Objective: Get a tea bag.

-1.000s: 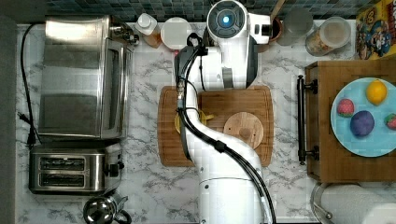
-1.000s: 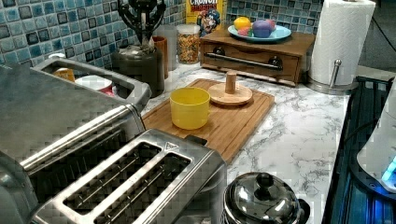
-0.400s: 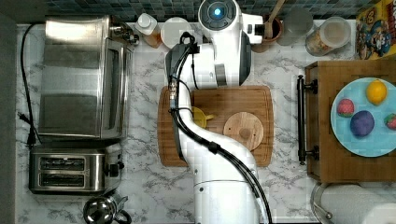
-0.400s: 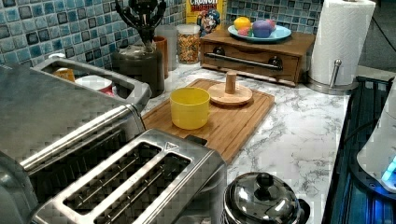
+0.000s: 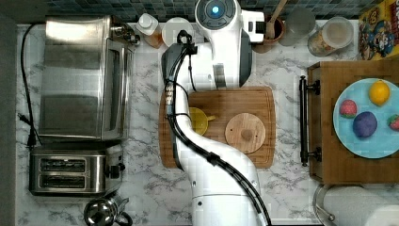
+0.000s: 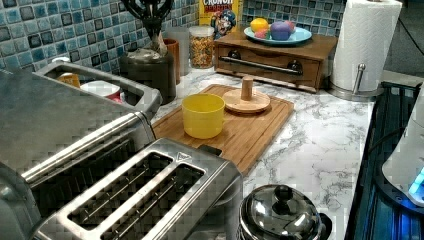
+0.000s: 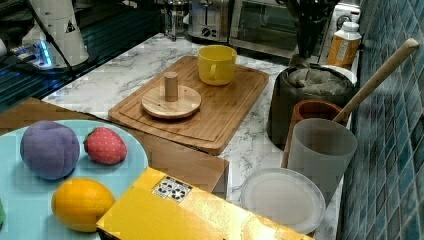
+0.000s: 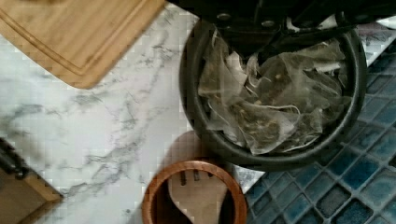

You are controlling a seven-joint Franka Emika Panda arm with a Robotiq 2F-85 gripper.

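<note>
Gripper fingertips show at the top of the wrist view, closed. Below them, tea bags overlap, so single sachets are hard to separate. Dark jar is hidden under the arm.

White marble counter veined in grey. Honey-brown wooden cutting board carrying a bright yellow mug and a pale tan round lid. Black jar packed with whitish-grey, speckled tea bags. Reddish-brown holder with a light wooden spoon. Blue and teal mosaic tiles. Light blue plate with yellow, purple and red fruit. Glossy white robot arm.
</note>
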